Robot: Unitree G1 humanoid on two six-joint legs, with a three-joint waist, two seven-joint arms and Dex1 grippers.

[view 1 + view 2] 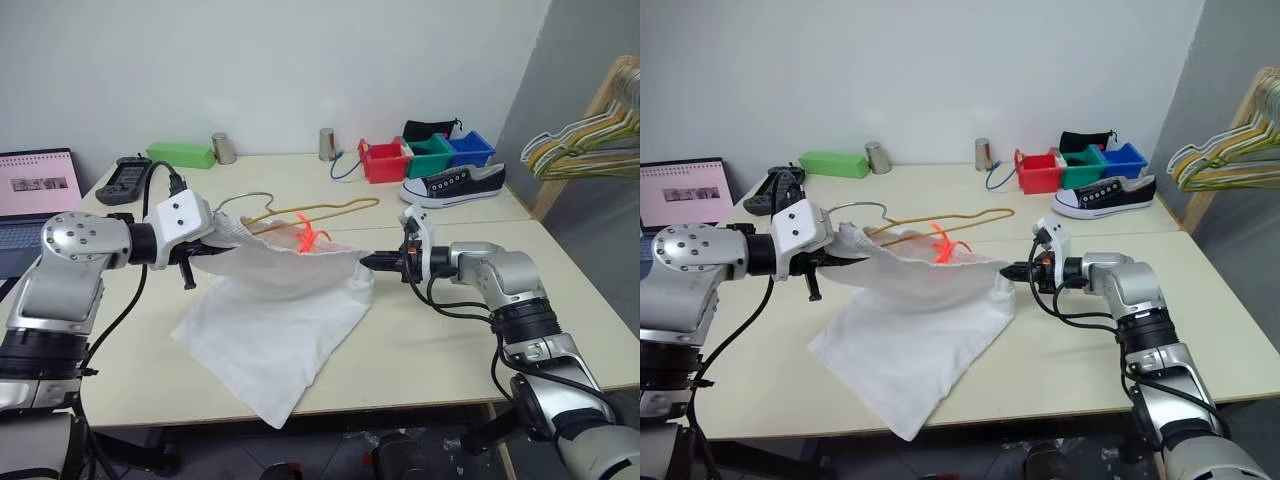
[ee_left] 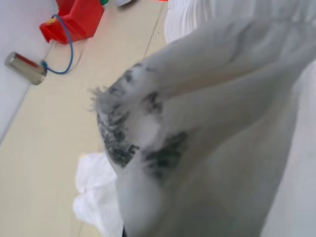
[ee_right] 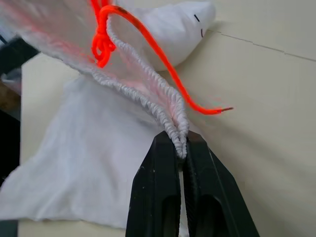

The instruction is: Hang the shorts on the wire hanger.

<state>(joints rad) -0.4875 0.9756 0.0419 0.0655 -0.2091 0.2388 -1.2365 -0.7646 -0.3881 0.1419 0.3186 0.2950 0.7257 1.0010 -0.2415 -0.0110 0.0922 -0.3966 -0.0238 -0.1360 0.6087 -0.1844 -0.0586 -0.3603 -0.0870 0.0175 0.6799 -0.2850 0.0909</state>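
The white shorts (image 1: 275, 320) hang stretched between both grippers above the table, legs trailing onto the tabletop, with the orange-red drawstring (image 1: 308, 237) at the waistband's middle. My left gripper (image 1: 212, 243) is shut on the bunched left end of the waistband (image 2: 148, 128). Pinching the right end of the elastic waistband (image 3: 178, 129) between its black fingers (image 3: 160, 197) is my right gripper (image 1: 367, 261), shut. The tan-gold wire hanger (image 1: 330, 210) is raised off the table at the shorts' waistband, its hook (image 1: 245, 198) toward the left gripper.
Red, green and blue bins (image 1: 425, 155), a black-and-white sneaker (image 1: 452, 185) and two metal cans (image 1: 326, 144) stand at the table's back. A green box (image 1: 181, 154) and a laptop (image 1: 35, 195) are at the left. Pastel hangers (image 1: 585, 145) hang on a wooden rack at right.
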